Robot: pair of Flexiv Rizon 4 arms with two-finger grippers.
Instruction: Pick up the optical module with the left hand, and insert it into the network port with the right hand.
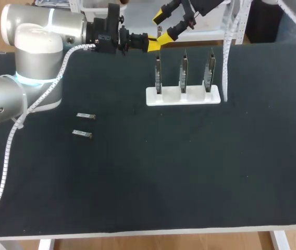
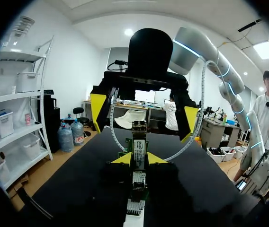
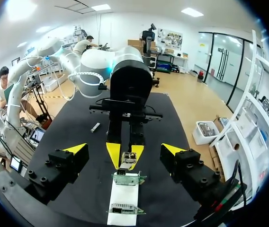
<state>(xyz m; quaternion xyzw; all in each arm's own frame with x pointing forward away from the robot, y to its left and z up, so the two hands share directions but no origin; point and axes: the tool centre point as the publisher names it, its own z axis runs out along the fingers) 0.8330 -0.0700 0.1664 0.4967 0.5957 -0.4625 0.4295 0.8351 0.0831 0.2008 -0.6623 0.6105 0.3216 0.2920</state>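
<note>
Nearest the robot, the head view is showing two loose modules lying flat on the black table [image 1: 189,172] beside the left arm [image 1: 33,57], the nearer spare module [image 1: 82,134] just in front of the farther spare module [image 1: 86,116]. The left wrist view is catching neither. Farther back, the white stand [image 1: 183,97] is carrying three upright network cards in a row, well apart from the spares. From above, the yellow tips of the left gripper [image 1: 156,44] are hiding what they are clamping. Both wrist views are making it plain: the optical module [image 2: 138,146] is being pinched from two sides, hanging right over the end card [image 3: 127,178] of the stand. Whether it is touching that card's port is hard to make out. The left arm is lying level across the back of the table, its fingers pointing toward the stand. Beyond it, the right gripper [image 1: 163,27] is facing the left one with its fingers spread wide and gripping nothing, while the rest of the right arm is being cut off at the head view's far edge.
</note>
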